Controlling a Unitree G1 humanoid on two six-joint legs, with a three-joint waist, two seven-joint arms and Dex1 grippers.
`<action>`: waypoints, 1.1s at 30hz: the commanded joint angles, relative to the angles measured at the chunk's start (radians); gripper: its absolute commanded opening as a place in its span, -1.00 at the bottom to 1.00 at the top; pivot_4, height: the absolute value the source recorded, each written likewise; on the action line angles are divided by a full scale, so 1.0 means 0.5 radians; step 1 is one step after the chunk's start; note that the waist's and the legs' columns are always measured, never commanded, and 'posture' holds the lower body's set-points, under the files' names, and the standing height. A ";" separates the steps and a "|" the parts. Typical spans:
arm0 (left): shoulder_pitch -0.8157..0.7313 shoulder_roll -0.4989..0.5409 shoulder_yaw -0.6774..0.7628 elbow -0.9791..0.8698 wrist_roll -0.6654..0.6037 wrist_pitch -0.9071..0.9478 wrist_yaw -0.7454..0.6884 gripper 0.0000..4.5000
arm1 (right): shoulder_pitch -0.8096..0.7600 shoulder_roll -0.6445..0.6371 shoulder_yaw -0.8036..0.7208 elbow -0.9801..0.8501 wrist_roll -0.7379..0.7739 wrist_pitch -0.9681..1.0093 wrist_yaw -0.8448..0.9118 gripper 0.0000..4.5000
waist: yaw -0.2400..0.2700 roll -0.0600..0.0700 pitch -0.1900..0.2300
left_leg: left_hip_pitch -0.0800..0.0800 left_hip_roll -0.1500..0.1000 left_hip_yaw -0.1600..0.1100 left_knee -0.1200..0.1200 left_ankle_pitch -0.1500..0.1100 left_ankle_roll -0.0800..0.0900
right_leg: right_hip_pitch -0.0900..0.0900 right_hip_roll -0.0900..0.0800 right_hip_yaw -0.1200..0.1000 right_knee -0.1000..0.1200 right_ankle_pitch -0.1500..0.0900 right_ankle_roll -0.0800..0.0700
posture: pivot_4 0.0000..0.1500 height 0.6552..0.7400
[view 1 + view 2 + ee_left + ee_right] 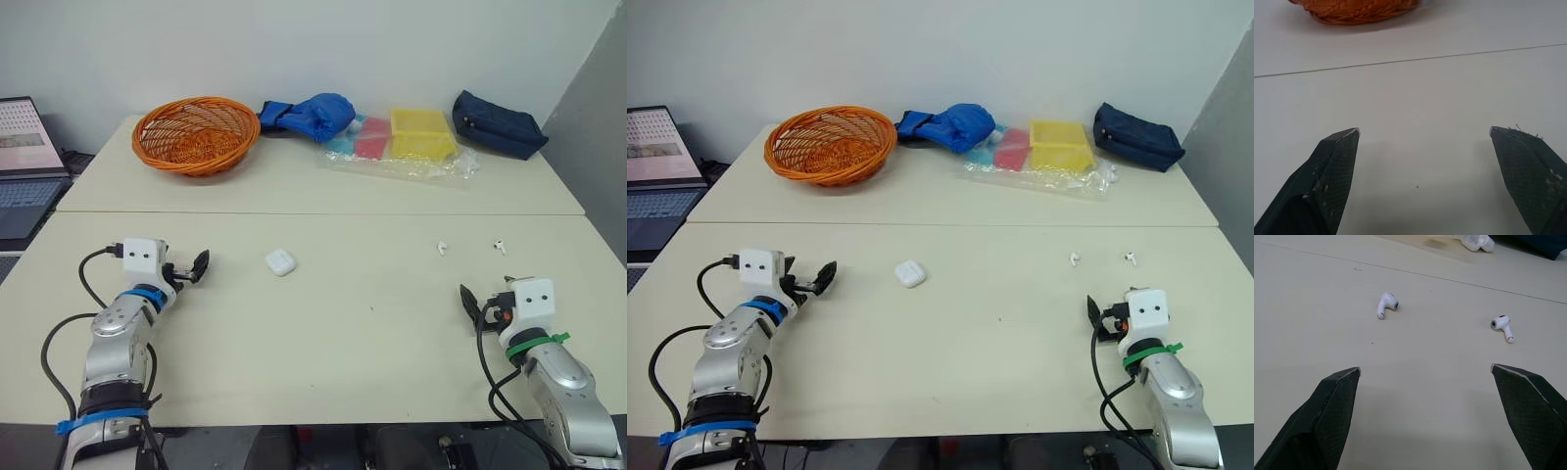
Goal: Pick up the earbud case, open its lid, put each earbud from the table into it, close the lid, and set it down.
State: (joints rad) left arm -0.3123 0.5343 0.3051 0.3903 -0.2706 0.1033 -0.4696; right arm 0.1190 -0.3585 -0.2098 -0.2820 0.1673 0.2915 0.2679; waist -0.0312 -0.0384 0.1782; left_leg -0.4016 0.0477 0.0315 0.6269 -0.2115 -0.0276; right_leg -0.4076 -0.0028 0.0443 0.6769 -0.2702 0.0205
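Overhead, the left gripper is held low over the table, forearm angled toward the closed earbud case nearby. The right gripper sits low, short of the left earbud and right earbud.

Left wrist view: fingers spread apart, holding nothing.

Right wrist view: fingers spread apart, both earbuds lying ahead.

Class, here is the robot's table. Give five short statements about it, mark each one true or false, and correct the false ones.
1. The earbud case lies closed on the table. True.
2. Both earbuds are already in the case. False: the left earbud and the right earbud lie on the table.
3. The left gripper is open and holds nothing. True.
4. The right gripper is shut on an earbud. False: the right gripper is open and empty.
5. The basket stands at the robot's near right. False: the orange basket stands at the far left.
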 commanded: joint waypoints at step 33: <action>-0.555 0.142 -0.763 0.254 0.187 0.030 -1.223 0.98 | -0.911 -0.490 0.523 -0.360 0.847 0.624 1.238 1.00 | 0.002 0.000 0.001 | -0.012 -0.002 -0.006 0.004 0.000 0.001 | -0.007 0.016 -0.005 0.000 -0.002 -0.002 | 1.00 1.00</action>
State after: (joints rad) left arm -0.5714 0.6035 -0.0794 0.5218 -0.1846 0.1403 -1.0805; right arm -0.3277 -0.5956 0.0676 -0.4199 0.5723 0.6054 0.8842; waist -0.0301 -0.0384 0.1786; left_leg -0.4074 0.0466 0.0283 0.6291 -0.2115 -0.0273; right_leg -0.4110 0.0052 0.0418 0.6770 -0.2710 0.0192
